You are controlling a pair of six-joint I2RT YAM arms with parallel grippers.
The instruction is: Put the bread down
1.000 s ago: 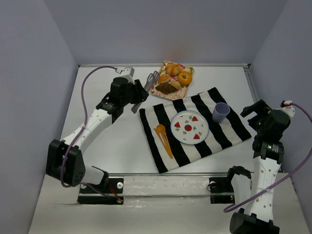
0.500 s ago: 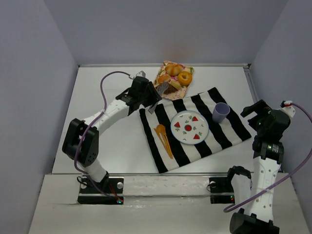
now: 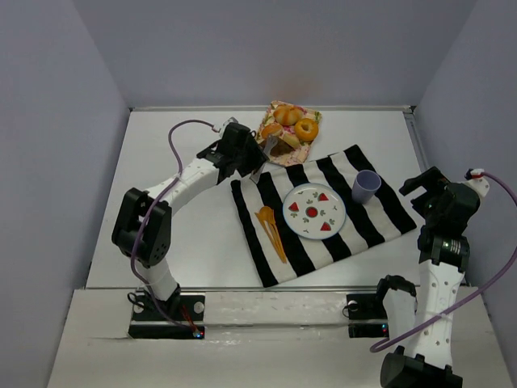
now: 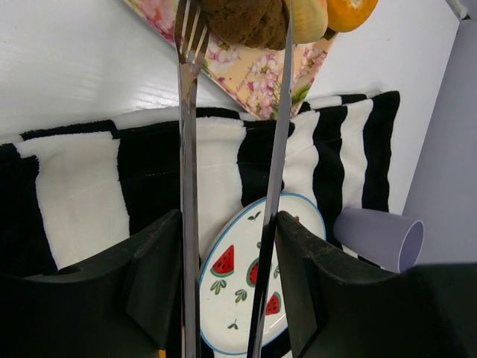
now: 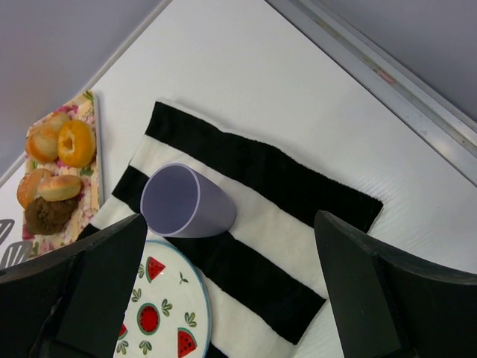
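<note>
The bread [image 4: 246, 19], a dark brown rough chunk, lies on the floral tray [image 4: 253, 82] at the back of the table. My left gripper [image 4: 227, 224] is part open, holding a pair of metal tongs [image 4: 186, 149], one finger pressing each arm. The tong tips stand apart, one on each side of the bread. From above, the left gripper [image 3: 246, 158] hovers at the striped cloth's far left corner, with the tongs covering part of the bread [image 3: 284, 148]. The bread [image 5: 51, 215] also shows in the right wrist view. My right gripper [image 5: 229, 216] is open and empty, raised at the right [image 3: 420, 184].
Golden buns [image 3: 287, 115] and a ring doughnut [image 3: 306, 128] share the tray. The black-and-white striped cloth [image 3: 323, 242] carries a watermelon-print plate [image 3: 303, 220], a lilac cup [image 3: 365, 186] and an orange fork [image 3: 271, 226]. Walls close in the table's back and sides.
My left arm has swung right and forward, carrying the tongs from beside the tray to over the bread. The tong arms have spread wider. The right arm has not moved.
</note>
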